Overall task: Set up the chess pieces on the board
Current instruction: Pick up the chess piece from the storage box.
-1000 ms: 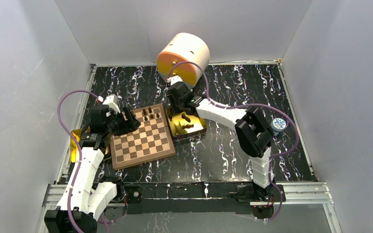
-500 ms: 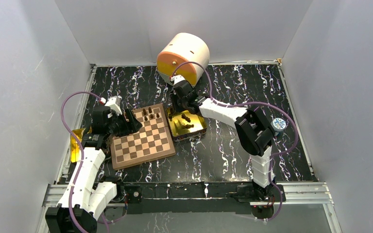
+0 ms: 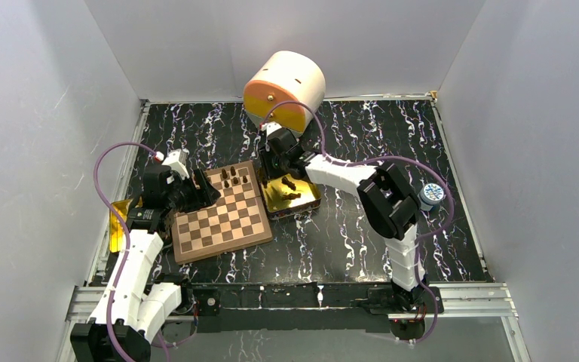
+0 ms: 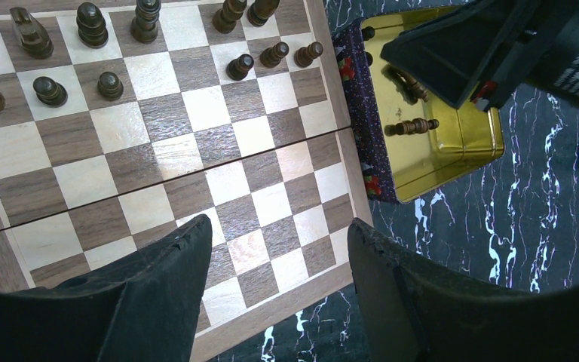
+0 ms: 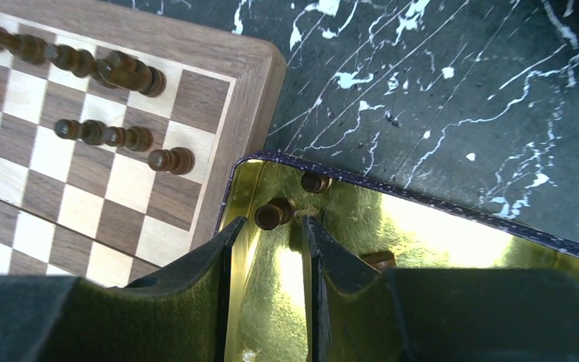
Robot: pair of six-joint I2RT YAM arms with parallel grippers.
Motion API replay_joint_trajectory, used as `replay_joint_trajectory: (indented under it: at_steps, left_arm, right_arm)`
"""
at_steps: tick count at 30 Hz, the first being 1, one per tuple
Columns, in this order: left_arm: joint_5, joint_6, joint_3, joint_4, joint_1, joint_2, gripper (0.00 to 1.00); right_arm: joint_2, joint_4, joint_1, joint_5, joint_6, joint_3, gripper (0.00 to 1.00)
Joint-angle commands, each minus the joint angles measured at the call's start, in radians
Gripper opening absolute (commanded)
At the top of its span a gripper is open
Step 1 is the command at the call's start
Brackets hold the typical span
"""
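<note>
Now the right gripper (image 5: 271,245) hangs slightly parted and empty, a chess piece (image 5: 274,214) just beyond its tips, in a corner of the gold tin (image 5: 422,234).

Plain pale grey walls (image 3: 196,45) enclose a black tabletop (image 3: 362,241) veined with white and purple marbling.

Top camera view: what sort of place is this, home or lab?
Probably a robotics lab test cell: plain grey panel walls box in a black marbled table, and two white robot arms are bolted to a metal rail.
</note>
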State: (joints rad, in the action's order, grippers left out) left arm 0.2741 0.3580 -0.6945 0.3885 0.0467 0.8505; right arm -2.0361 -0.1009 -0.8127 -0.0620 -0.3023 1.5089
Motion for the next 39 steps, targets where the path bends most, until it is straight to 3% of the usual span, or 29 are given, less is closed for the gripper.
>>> replay_joint_trajectory:
  at_steps: [1, 15, 21, 27, 39]
  left_arm:
    - [-0.004, -0.010, 0.007, -0.013, -0.005, -0.022, 0.64]
    - [-0.012, -0.008, 0.007, -0.011, -0.005, -0.027, 0.64]
    - [-0.012, -0.008, 0.009, -0.011, -0.005, -0.025, 0.64]
    - [-0.013, -0.010, 0.008, -0.012, -0.005, -0.024, 0.64]
    - [-0.016, -0.010, 0.006, -0.011, -0.005, -0.024, 0.64]
  right_arm:
    - [-0.043, 0.025, -0.023, 0.010, 0.021, 0.046, 0.40]
    - [-0.112, -0.061, -0.054, -0.100, 0.055, 0.121, 0.35]
    - [-0.103, -0.068, -0.056, -0.119, 0.068, 0.138, 0.40]
    - [-0.104, -0.066, -0.060, -0.122, 0.091, 0.155, 0.39]
    - [-0.097, -0.088, -0.062, -0.152, 0.114, 0.162, 0.25]
